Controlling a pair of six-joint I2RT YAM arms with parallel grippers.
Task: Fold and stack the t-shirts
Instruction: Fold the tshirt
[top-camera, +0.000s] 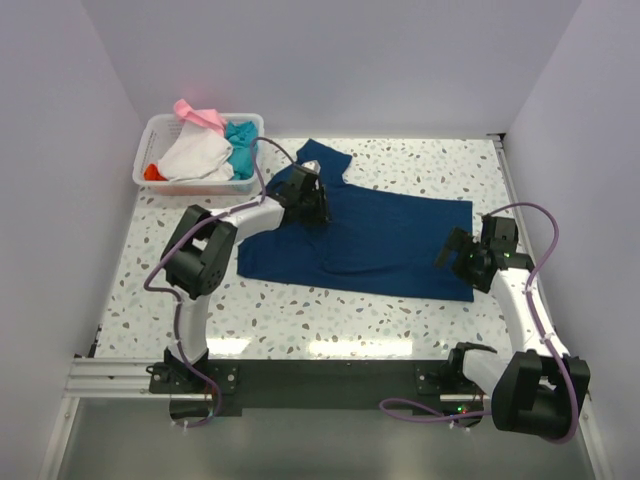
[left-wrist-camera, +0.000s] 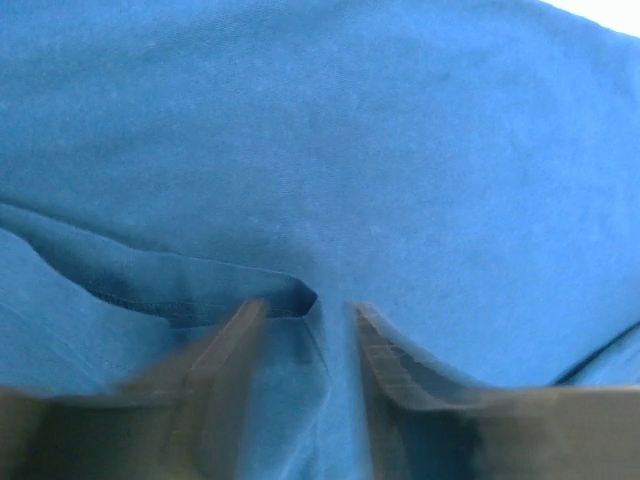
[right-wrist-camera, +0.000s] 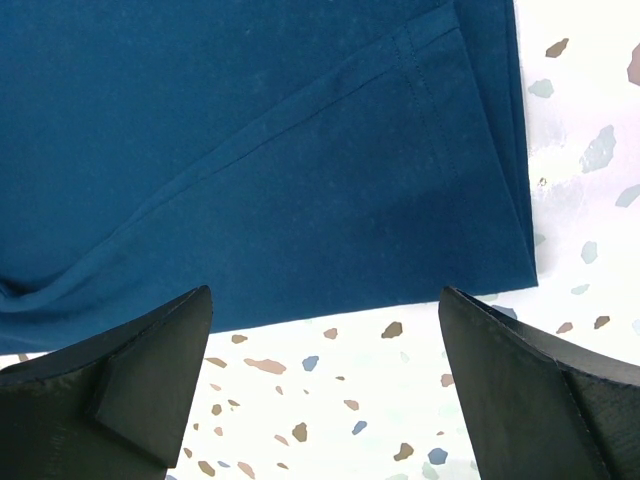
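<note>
The dark navy-blue t-shirt (top-camera: 380, 235) lies spread on the speckled table, with its upper left part bunched up. My left gripper (top-camera: 312, 205) rests on that bunched part. In the left wrist view (left-wrist-camera: 305, 310) its fingers stand a little apart, with a ridge of navy cloth (left-wrist-camera: 320, 150) between them. My right gripper (top-camera: 452, 255) is wide open and empty beside the shirt's right hem. The right wrist view shows its fingertips at the shirt's near side edge. The shirt's print is hidden.
A white plastic basket (top-camera: 150, 130) stands at the back left. It holds a white tee (top-camera: 195, 155), a teal one (top-camera: 240, 145), a pink one (top-camera: 200, 115) and an orange-red one (top-camera: 152, 172). Walls enclose the table on three sides.
</note>
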